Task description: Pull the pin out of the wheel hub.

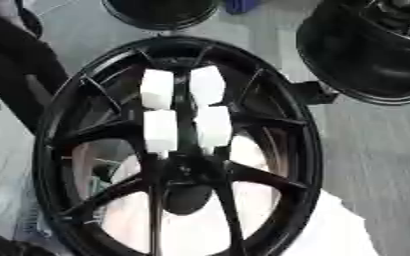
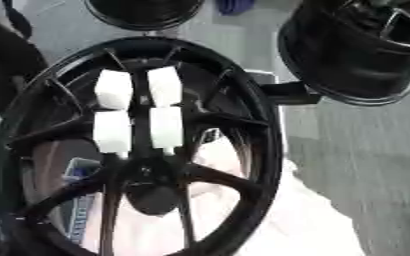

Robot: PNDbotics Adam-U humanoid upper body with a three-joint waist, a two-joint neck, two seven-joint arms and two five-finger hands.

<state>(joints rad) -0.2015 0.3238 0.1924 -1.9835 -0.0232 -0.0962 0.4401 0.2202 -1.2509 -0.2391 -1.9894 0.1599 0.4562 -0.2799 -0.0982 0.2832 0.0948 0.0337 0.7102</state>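
Here, black wheel hub (image 1: 178, 150) upright, long axis vertical, white blocks (image 1: 184, 114) on spokes, hands unseen.

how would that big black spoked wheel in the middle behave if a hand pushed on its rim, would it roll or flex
The black wheel looks like rigid cast metal with thick spokes, so it would probably not flex. It looks bulky, so likely heavy and slow to shift. It seems to lie on a white surface, so sliding looks likelier than rolling. No hand shows.

There at the left edge, a person's black trouser leg (image 1: 16, 70): dark, rounded and plain all over, too blurred to make out any markings.
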